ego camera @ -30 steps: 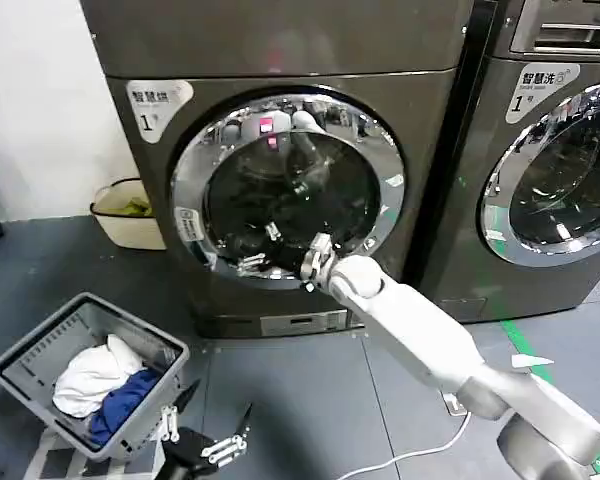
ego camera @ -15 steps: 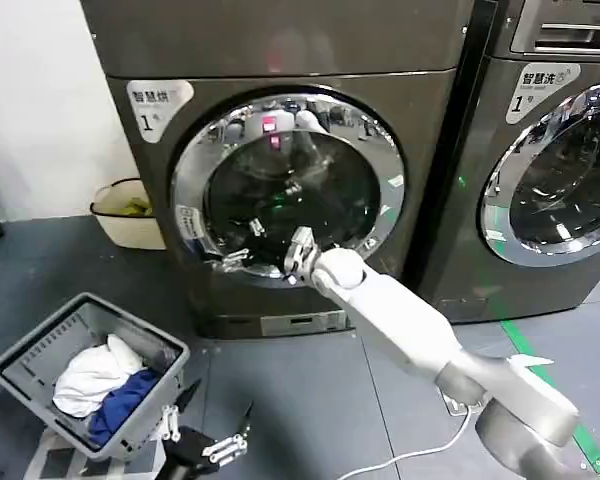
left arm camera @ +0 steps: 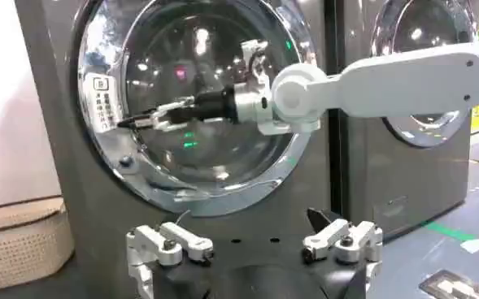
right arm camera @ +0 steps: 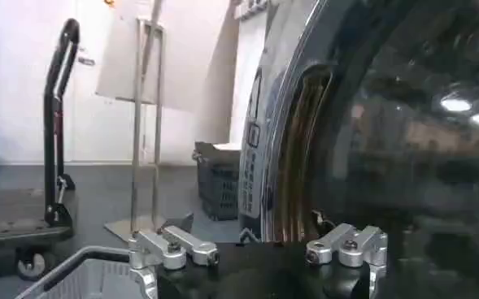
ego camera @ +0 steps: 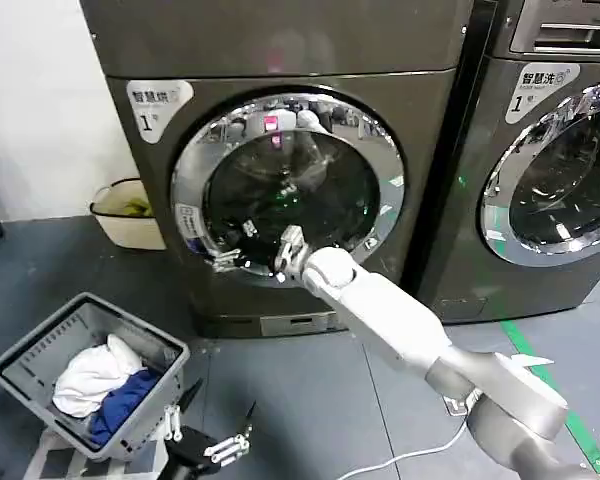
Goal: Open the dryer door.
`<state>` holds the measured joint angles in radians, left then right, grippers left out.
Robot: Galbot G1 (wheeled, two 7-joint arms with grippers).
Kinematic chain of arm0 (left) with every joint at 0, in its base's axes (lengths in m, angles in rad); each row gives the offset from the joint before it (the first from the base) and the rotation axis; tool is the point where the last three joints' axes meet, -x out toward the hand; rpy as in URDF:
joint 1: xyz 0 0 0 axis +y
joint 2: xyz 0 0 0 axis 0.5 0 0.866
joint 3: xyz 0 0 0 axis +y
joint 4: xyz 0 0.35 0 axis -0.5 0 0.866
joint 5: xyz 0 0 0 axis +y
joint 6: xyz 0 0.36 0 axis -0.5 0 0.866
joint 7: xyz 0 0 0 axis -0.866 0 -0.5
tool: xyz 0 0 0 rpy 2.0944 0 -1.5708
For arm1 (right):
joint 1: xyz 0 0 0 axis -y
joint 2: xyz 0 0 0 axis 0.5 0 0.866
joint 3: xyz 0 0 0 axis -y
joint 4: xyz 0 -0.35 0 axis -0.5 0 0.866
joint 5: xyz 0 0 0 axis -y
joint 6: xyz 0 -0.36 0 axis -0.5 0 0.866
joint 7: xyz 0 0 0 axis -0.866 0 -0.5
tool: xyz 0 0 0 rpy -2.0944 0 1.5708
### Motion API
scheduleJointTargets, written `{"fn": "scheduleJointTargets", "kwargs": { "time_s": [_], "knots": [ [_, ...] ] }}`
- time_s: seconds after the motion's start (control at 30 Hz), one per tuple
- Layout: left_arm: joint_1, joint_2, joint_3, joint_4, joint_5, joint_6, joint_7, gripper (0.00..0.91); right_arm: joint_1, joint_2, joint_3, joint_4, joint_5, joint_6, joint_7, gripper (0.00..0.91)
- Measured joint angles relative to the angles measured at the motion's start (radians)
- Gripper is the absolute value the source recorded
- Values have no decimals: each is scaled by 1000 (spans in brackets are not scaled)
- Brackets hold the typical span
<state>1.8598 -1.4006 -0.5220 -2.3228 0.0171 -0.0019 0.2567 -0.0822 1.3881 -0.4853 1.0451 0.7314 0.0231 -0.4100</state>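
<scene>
Right end effector (ego camera: 225,260) at lower left rim of door (ego camera: 286,188), fingers spread, grasping nothing. Door closed, straight ahead on dryer (ego camera: 280,120). Left end effector (ego camera: 208,440) released, parked low near basket (ego camera: 90,370), much farther from door.

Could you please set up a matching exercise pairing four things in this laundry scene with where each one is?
Things:
1. right gripper
2. left gripper
3. laundry basket
4. dryer door

Places:
A. holds white and blue clothes, on the floor at the robot's left
B. at the door's left rim
C. low, near the floor, by the basket
D. on the front of the machine marked 1

Pairs: 1-B, 2-C, 3-A, 4-D
</scene>
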Motion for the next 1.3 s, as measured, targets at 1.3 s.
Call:
{"fn": "scheduleJointTargets", "kwargs": {
  "time_s": [1.3],
  "knots": [
    [-10, 1, 2, -5, -6, 3, 1, 907, 8, 31, -5, -19, 15, -48, -58, 907]
  ]
}}
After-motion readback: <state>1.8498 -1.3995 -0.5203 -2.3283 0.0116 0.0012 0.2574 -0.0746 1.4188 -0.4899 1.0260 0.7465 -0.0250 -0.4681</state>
